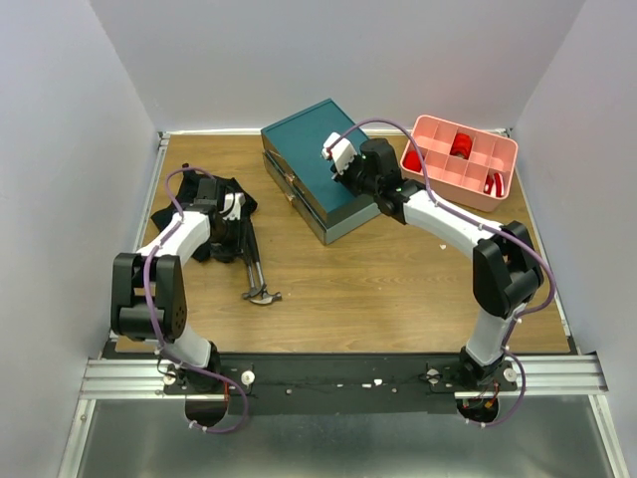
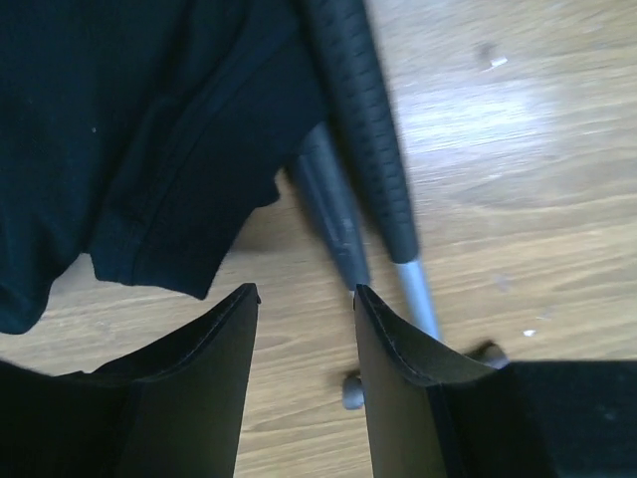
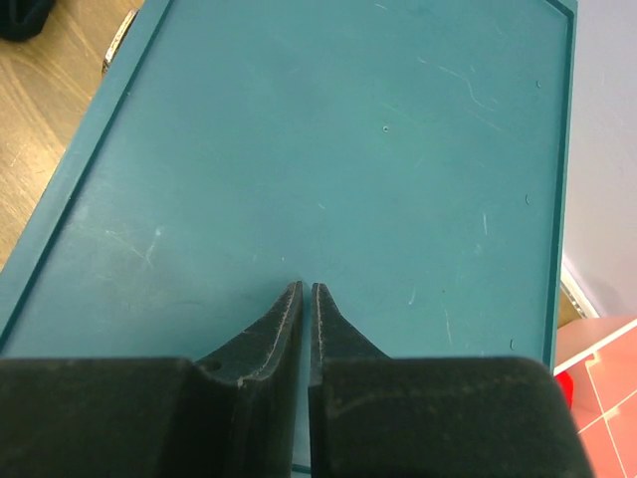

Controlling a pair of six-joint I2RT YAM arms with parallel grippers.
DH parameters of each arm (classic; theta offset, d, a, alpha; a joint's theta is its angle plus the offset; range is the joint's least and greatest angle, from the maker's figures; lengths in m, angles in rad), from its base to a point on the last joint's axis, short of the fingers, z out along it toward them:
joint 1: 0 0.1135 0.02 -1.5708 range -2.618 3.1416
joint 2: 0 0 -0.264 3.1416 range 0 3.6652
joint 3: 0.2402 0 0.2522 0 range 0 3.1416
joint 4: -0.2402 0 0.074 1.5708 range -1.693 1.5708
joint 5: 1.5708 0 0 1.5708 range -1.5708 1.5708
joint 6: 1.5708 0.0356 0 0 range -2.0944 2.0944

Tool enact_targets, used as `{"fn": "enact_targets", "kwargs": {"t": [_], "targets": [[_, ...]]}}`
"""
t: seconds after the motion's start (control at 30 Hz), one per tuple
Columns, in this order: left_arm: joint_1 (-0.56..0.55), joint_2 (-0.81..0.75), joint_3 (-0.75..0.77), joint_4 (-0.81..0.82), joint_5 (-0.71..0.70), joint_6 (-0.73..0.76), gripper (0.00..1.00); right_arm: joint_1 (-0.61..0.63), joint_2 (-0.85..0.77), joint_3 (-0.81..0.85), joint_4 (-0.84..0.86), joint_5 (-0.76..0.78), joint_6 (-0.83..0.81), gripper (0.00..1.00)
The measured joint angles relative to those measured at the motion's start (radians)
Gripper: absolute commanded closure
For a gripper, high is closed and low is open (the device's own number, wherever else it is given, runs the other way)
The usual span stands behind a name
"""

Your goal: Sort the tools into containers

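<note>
Two dark-handled hammers (image 1: 255,274) lie side by side on the wooden table, their steel heads toward the near edge. In the left wrist view the ribbed black grip (image 2: 370,139) and a second grey handle (image 2: 334,217) run up beside the black cloth (image 2: 129,129). My left gripper (image 1: 242,244) (image 2: 307,294) is open over bare wood, its right finger next to the steel shaft (image 2: 418,291). My right gripper (image 1: 338,154) (image 3: 307,287) is shut and empty, just above the lid of the teal drawer box (image 1: 309,134) (image 3: 348,149).
A pink compartment tray (image 1: 503,149) with red parts stands at the back right, its corner showing in the right wrist view (image 3: 597,383). The black cloth (image 1: 199,219) lies crumpled at the left. White walls close in the table on three sides.
</note>
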Motion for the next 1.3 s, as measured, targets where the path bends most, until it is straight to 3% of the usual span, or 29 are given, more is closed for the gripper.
{"fn": "enact_targets", "kwargs": {"t": [0.37, 0.63, 0.93, 1.17, 1.23, 1.3], "targets": [[-0.008, 0.146, 0.064, -0.061, -0.077, -0.002, 0.47, 0.003, -0.016, -0.021, 0.008, 0.000, -0.001, 0.82], [-0.013, 0.117, 0.072, -0.143, -0.095, -0.005, 0.44, 0.007, -0.041, -0.053, 0.014, 0.000, -0.006, 0.82], [-0.016, 0.037, 0.072, -0.203, -0.006, -0.022, 0.46, 0.008, -0.046, -0.058, 0.014, 0.000, -0.010, 0.82], [-0.050, 0.154, 0.107, -0.174, 0.022, -0.039, 0.46, 0.008, -0.046, -0.058, 0.014, 0.000, -0.014, 0.82], [-0.057, 0.200, 0.119, -0.165, 0.022, -0.042, 0.63, 0.009, -0.046, -0.059, 0.014, 0.000, -0.020, 0.82], [-0.061, 0.229, 0.145, -0.180, 0.023, -0.045, 0.94, 0.009, -0.048, -0.064, 0.019, 0.001, -0.024, 0.82]]}}
